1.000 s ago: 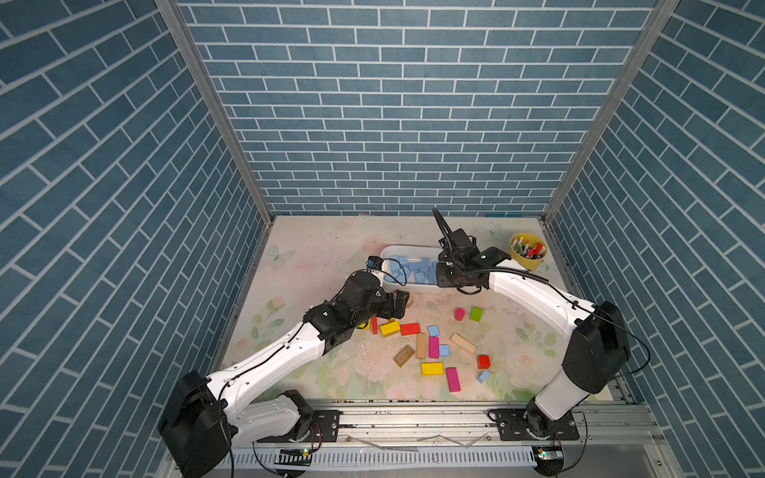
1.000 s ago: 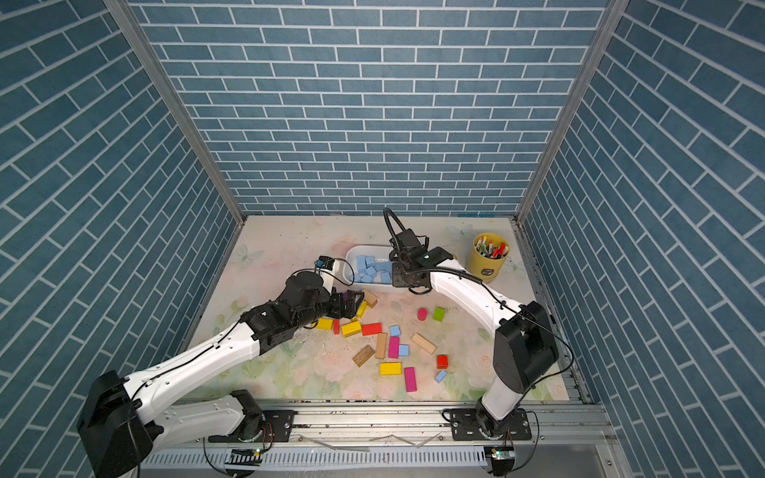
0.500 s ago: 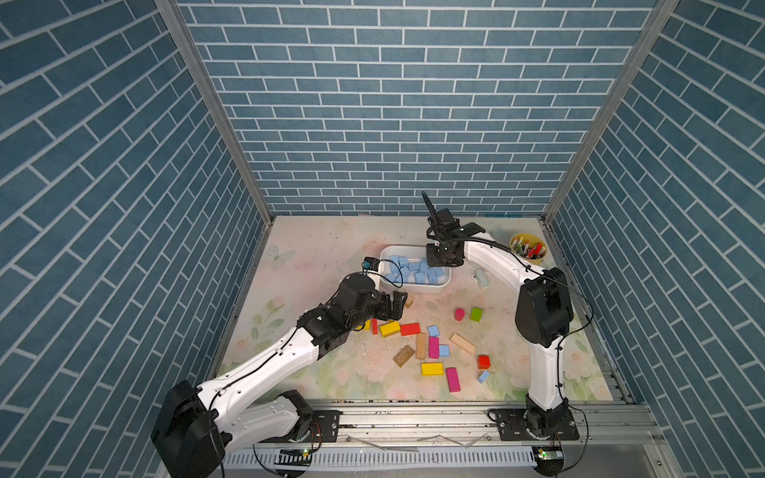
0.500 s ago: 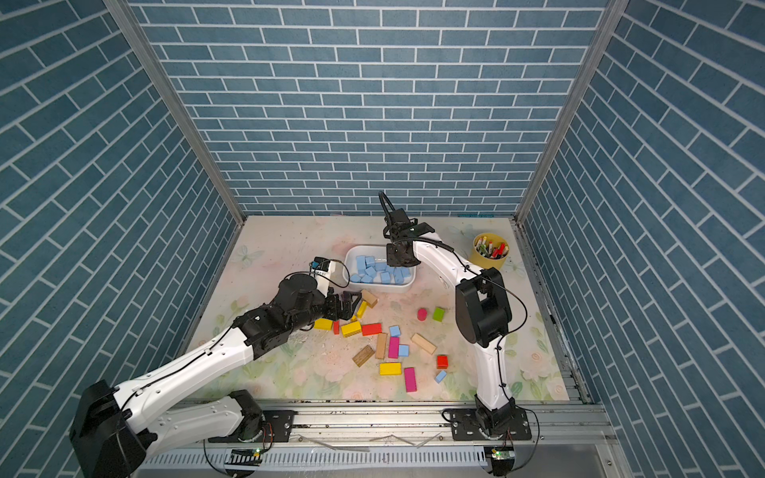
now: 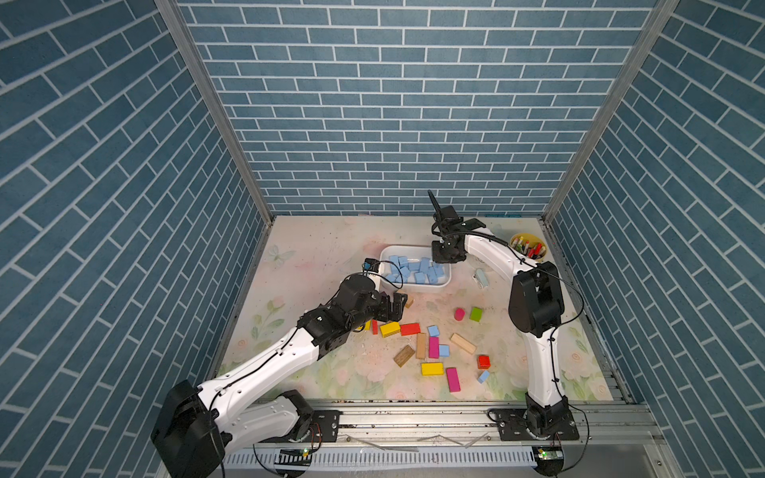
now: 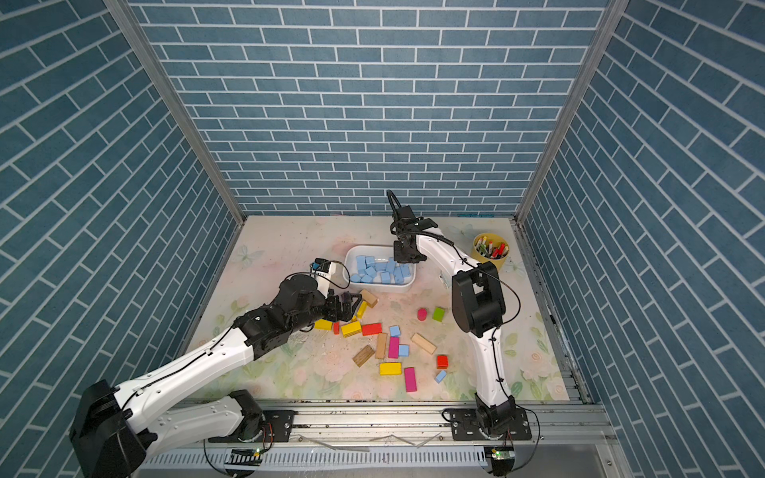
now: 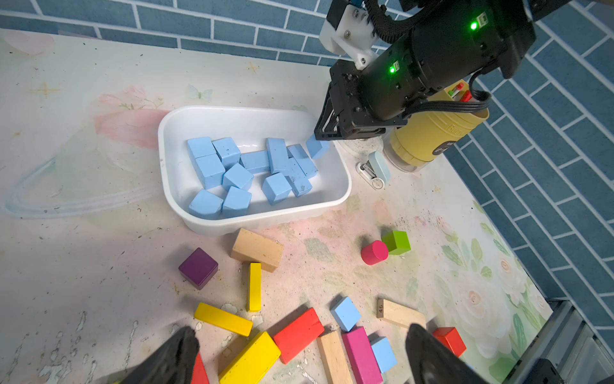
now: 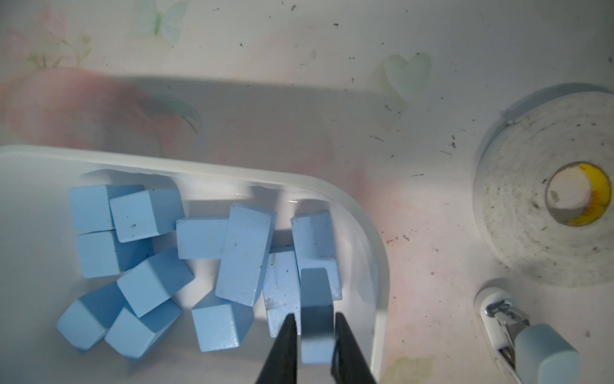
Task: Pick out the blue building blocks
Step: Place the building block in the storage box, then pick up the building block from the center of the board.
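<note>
Blue building blocks (image 5: 418, 271) fill a white tray (image 5: 407, 248) at 12 o'clock on the worktop (image 5: 323, 248); others (image 5: 433, 330) lie loose toward 6 o'clock. The right end effector (image 8: 314, 319) straddles one blue block (image 8: 315, 296) over the tray's 3 o'clock end, and whether it is gripped or released cannot be told. The left end effector (image 7: 300, 332) gapes wide and empty.

Enclosure walls (image 5: 372, 103): teal brick pattern, white mortar. Tabletop (image 5: 314, 256): pale floral print, pinks, greens. White plastic tray (image 5: 403, 247); matte sky-blue building blocks (image 5: 418, 269) inside. Yellow cylindrical cup (image 6: 490, 263) at tray's 3 o'clock. At 6 o'clock: yellow, red, magenta, green, bare-wood loose blocks (image 5: 431, 368).
</note>
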`<state>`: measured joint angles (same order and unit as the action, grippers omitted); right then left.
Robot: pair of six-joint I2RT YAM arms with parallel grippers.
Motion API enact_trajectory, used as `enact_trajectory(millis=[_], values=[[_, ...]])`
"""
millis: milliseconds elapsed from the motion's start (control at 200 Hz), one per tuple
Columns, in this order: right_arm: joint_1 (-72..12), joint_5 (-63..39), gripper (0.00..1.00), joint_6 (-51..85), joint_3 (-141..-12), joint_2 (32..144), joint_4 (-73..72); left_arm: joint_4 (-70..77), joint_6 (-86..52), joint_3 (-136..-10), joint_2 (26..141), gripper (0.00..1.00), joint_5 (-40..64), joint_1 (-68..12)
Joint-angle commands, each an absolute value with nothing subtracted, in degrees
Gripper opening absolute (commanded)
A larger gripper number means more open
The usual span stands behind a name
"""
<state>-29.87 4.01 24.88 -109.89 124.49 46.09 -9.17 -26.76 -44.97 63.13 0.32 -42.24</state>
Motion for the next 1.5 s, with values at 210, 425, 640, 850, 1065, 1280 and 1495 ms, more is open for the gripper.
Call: enact_trajectory(millis=[210,425,640,850,1065,1280,1495], values=[[-29.7,1.0,0.48,23.7,-110.9,122.3,49.2,-10.6,-28.3,-44.0,62.2,0.99,1.5,-41.9],[-29.7,1.0,0.57,22.4,-103.4,111.6,47.9,-10.1,-28.6,-44.4,63.3,0.99,2.7,-41.9],[-29.7,1.4,0.71,21.1,-94.1,100.2,47.8,-7.9,-29.4,-43.8,64.4,0.99,3.8,-41.9],[-29.7,4.2,0.81,21.8,-81.4,86.8,46.9,-6.5,-28.2,-44.5,66.3,0.99,6.1,-41.9],[-29.7,4.7,0.85,26.1,-68.6,71.6,47.7,-3.7,-26.1,-45.5,68.2,0.99,10.4,-42.0],[-29.8,2.8,0.90,33.9,-57.6,58.9,50.7,-2.7,-23.6,-46.5,69.8,0.99,13.4,-42.0],[-29.9,2.1,0.93,39.0,-49.2,50.4,55.2,-3.2,-21.8,-47.3,70.9,0.99,14.2,-42.0]])
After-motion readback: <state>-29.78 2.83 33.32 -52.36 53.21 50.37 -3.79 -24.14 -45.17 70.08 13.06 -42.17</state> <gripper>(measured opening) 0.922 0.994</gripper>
